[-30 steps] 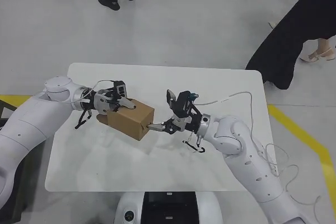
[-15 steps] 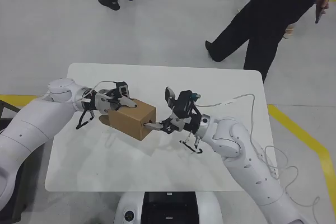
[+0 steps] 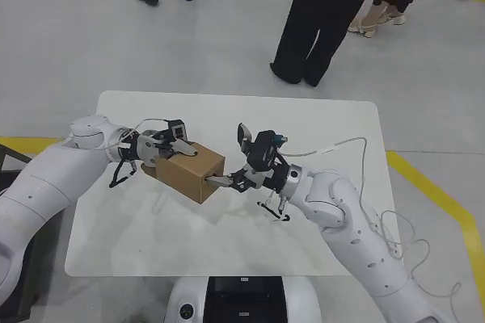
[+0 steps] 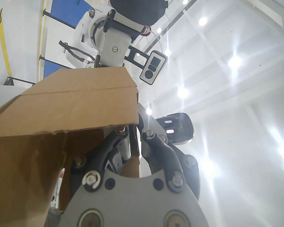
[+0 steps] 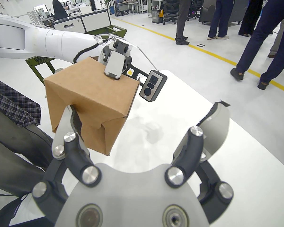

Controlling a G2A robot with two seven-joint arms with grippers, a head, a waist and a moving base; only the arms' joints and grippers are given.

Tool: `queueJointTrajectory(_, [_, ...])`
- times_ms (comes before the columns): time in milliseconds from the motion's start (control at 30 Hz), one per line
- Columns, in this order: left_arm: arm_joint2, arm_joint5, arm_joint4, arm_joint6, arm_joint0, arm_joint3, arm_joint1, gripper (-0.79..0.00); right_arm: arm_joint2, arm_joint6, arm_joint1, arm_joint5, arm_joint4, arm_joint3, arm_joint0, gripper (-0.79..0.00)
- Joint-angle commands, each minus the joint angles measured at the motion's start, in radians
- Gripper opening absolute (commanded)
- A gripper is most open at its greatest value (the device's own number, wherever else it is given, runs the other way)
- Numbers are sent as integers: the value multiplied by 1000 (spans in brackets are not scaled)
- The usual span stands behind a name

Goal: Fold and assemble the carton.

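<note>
Cardboard box (image 3: pixel 190 169) sits btwn my grippers: left gripper (image 4: pixel 133 132) pinches its far wall, right gripper (image 5: pixel 144 107) spread wide w/ one finger on the near end flap, so I'd push slow & square, no twisting.

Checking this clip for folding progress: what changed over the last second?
Very little. The open right gripper eased slightly toward the brown cardboard carton, one finger at its end face. The left gripper edged a touch inward from the other side. The carton stayed where it was over the white table, still clamped by the left gripper. Nothing was taken hold of or let go.
</note>
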Motion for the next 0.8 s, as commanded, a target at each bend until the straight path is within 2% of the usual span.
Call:
queueJointTrajectory(0, [-2,2,0,0,1,-3,0,-785,2,-7,0,4,-2,-2,-2,0])
queueJointTrajectory(767, [-12,14,-3,0,12,-11,1,-785,-15,-42,-4,20,-15,19,3,0])
